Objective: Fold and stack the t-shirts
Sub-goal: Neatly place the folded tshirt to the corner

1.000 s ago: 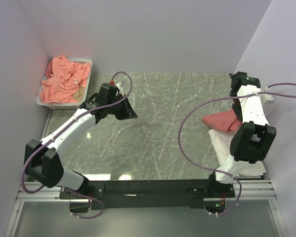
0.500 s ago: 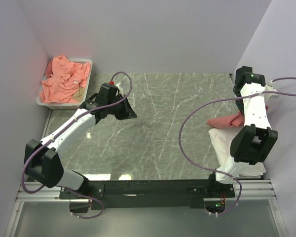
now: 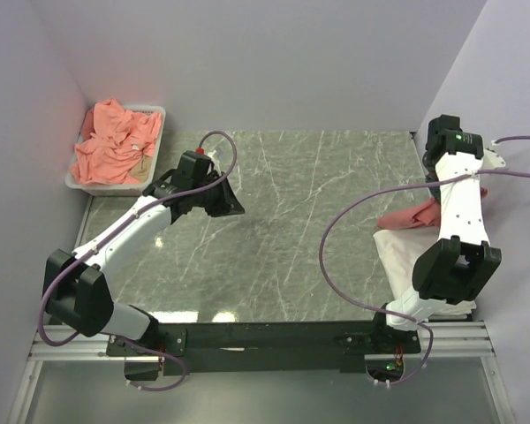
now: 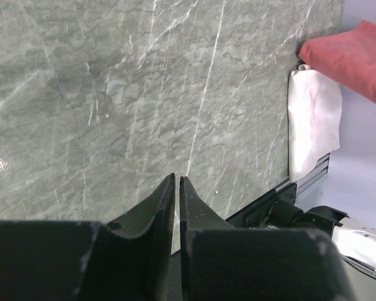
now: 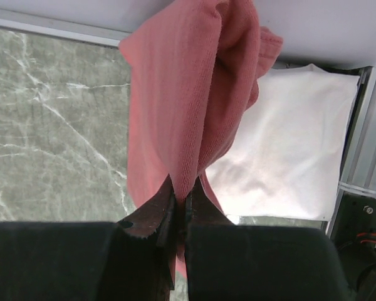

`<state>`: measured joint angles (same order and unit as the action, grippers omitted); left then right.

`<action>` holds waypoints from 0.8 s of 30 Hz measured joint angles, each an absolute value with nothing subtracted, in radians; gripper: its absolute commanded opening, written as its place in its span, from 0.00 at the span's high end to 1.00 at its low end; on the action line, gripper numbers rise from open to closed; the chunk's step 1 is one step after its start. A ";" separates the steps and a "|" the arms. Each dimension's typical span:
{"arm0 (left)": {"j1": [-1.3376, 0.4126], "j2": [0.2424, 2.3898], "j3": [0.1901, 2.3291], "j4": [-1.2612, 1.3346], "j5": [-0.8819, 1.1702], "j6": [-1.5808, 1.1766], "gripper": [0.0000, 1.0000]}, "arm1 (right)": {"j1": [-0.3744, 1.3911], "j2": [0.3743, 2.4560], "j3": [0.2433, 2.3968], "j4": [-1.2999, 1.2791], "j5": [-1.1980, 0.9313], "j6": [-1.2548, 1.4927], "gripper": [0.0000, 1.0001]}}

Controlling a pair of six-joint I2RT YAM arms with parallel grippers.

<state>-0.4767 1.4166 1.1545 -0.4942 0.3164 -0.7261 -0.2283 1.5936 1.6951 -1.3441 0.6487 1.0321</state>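
The right gripper (image 5: 183,188) is clenched on a coral-red t-shirt (image 5: 182,94), its dark fingers pinching a bunched fold. The cloth is a soft, fine-ribbed knit that falls from the pinch in long vertical creases, with one thick rolled edge on its right side. In the overhead view this shirt sits at the right edge of the table (image 3: 291,221), over the far end of a white folded garment (image 5: 288,144). That garment is a flat, roughly rectangular pad with faint wrinkles. Its long side runs along the table's right margin, just beside the aluminium frame rail (image 5: 357,125).

The table is a smooth grey-green marble-look slab with thin white veins and a slight sheen. The pale lilac wall (image 3: 503,79) stands close beside the right arm.

The left gripper (image 4: 177,180) hangs above the left part of the slab. Its tapered black fingers are drawn almost together, with only a thin slit between them, and grasp nothing.

More coral and salmon t-shirts (image 3: 115,146) lie crumpled in a white plastic tray (image 3: 159,112). It is a shallow rectangular tub beyond the slab's far left corner, against the left wall. The two grippers are well apart, with the wide middle of the slab between them. A purple cable (image 3: 336,230) loops over it from the right arm.
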 measured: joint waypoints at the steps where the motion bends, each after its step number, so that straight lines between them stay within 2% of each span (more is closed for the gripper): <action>1: -0.477 1.416 1.152 -0.494 0.316 -0.727 0.87 | -0.228 1.594 1.703 -1.347 0.646 1.030 1.00; 10: -0.477 1.416 1.149 -0.490 0.316 -0.727 0.87 | -0.229 1.604 1.800 -1.351 0.620 0.996 1.00; 24: -0.477 1.417 1.149 -0.482 0.316 -0.727 0.87 | -0.229 1.608 1.757 -1.350 0.581 0.968 1.00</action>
<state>-0.4767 1.4166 1.1488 -0.4820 0.3161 -0.7269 -0.2291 1.6077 1.7565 -1.3499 0.5808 0.9680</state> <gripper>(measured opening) 0.132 0.043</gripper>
